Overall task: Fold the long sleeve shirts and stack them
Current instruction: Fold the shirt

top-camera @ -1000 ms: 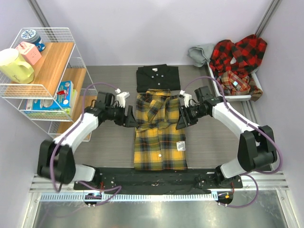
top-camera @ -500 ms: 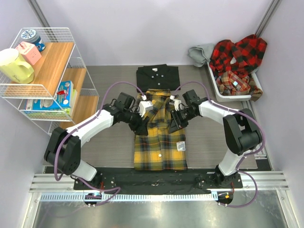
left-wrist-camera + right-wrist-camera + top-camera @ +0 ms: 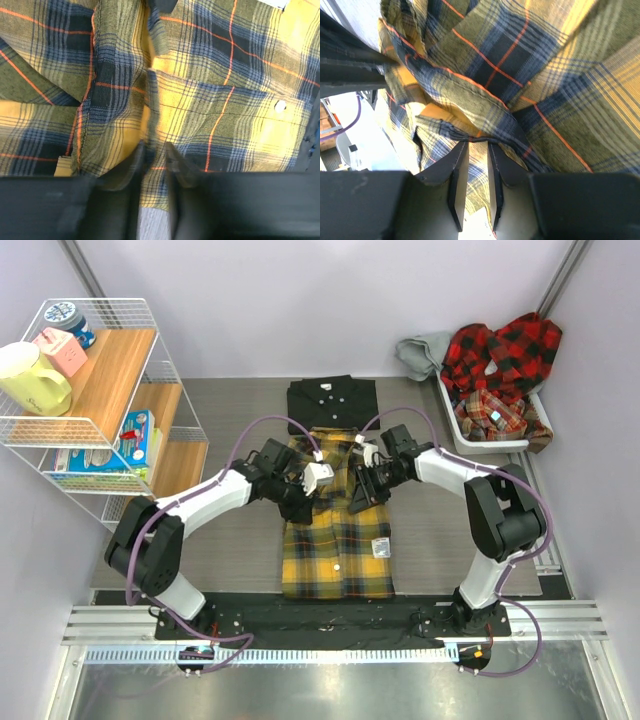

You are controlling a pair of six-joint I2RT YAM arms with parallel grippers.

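The yellow-and-black plaid shirt [image 3: 336,545] lies flat on the table's middle, collar toward the back, its upper part bunched up. My left gripper [image 3: 303,505] is over the shirt's upper left, closing on a fold of the plaid cloth [image 3: 225,100], which runs between the left gripper's [image 3: 155,150] fingers. My right gripper [image 3: 358,497] is over the upper right, and in its wrist view the right gripper [image 3: 477,145] is closing on a gathered edge of the same shirt [image 3: 545,60]. A folded black shirt [image 3: 333,403] lies just behind. Red-and-black plaid shirts [image 3: 503,355] are heaped at the back right.
A white bin [image 3: 492,445] at the right holds the red plaid heap, with a grey cloth [image 3: 424,352] beside it. A wire shelf [image 3: 100,390] with a mug, boxes and a tin stands at the left. Purple cables loop above both arms.
Both grippers have moved from the shirt's outer edges inward over its upper part. Both sets of jaws have narrowed onto the fabric.
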